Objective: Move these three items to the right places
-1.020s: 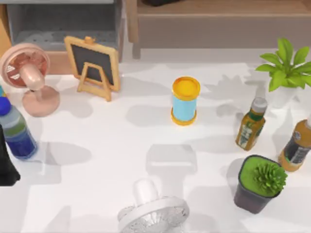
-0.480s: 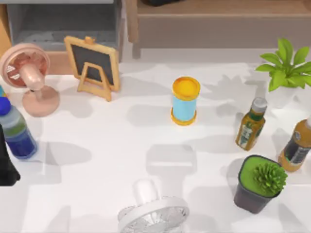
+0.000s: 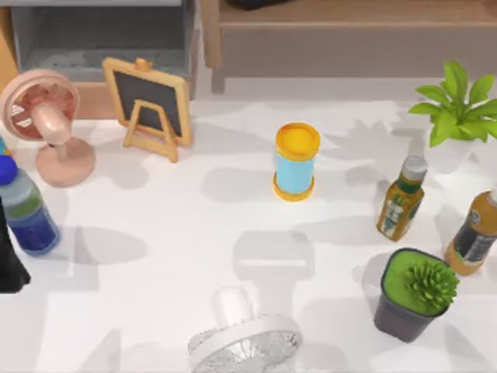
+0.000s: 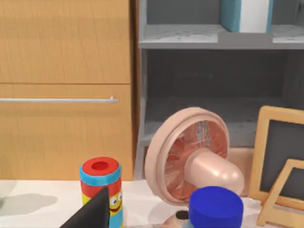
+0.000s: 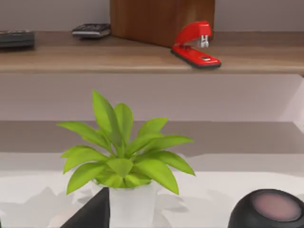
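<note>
Yellow-lidded can [image 3: 297, 162], maybe task item, well apart from L jaws.

The left arm [image 3: 9, 256] has edged slightly leftward.

Can [image 3: 296, 162] mid-table, chalkboard [image 3: 147, 102] behind-left (succulent pot [image 3: 413, 294] front-right)

Item: a leafy green plant [image 5: 124, 152] in a white pot [image 5: 132, 205], which stood on the white table [image 5: 213, 194] in the foreground, with a dark rounded object [image 5: 270, 209] (pinkish on its top, identity not discernible) near it at the frame's edge. Behind ran a wooden shelf [image 5: 142, 59] that carried a red stapler [image 5: 195, 45], a brown wooden block [image 5: 159, 21] just beside the stapler, and a dark flat device with buttons [image 5: 91, 30] farther along. A dark wedge-shaped part [image 5: 92, 213] rose at the lower edge in front of the pot.
</note>
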Controlling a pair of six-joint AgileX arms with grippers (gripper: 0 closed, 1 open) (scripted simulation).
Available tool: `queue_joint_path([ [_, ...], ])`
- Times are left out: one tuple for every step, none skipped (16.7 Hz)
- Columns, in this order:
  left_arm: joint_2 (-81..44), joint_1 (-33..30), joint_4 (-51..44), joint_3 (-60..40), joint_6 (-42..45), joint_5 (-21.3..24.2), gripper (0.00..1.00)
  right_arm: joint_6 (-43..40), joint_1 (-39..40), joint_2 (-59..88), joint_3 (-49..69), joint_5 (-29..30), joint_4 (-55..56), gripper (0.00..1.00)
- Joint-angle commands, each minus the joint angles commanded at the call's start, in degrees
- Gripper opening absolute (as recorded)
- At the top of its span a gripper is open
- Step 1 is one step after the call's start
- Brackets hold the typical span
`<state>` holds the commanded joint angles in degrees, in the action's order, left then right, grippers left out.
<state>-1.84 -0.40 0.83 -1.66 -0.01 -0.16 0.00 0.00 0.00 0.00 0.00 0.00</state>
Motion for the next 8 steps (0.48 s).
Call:
queue_joint_path([
  [-1.8, -0.4, 0.8, -1.6, 0.0, -0.2, 1.00, 0.0, 0.0, 0.0, 0.0, 0.0, 0.0, 1.00],
  [-4.3, -0.9, 1.9, -3.7, 0.0, -0.4, 1.00, 0.0, 0.0, 0.0, 0.0, 0.0, 0.0, 1.00],
  [-7.3, -1.4, 3.1, -6.2, 0.0, -0.7, 1.00, 0.0, 0.0, 0.0, 0.0, 0.0, 0.0, 1.00],
  [-10.9, -2.1, 4.6, -9.1, 0.0, -1.0, 1.00, 0.0, 0.0, 0.0, 0.0, 0.0, 0.0, 1.00],
  [-15.1, -2.8, 6.2, -12.2, -0.1, -1.3, 1.00, 0.0, 0.0, 0.0, 0.0, 0.0, 0.0, 1.00],
  [-19.9, -3.5, 7.9, -15.6, -0.1, -1.7, 1.00, 0.0, 0.0, 0.0, 0.0, 0.0, 0.0, 1.00],
  [-25.3, -4.2, 9.7, -19.1, -0.1, -2.1, 1.00, 0.0, 0.0, 0.0, 0.0, 0.0, 0.0, 1.00],
  [-31.1, -5.0, 11.6, -22.8, -0.1, -2.6, 1.00, 0.0, 0.0, 0.0, 0.0, 0.0, 0.0, 1.00],
])
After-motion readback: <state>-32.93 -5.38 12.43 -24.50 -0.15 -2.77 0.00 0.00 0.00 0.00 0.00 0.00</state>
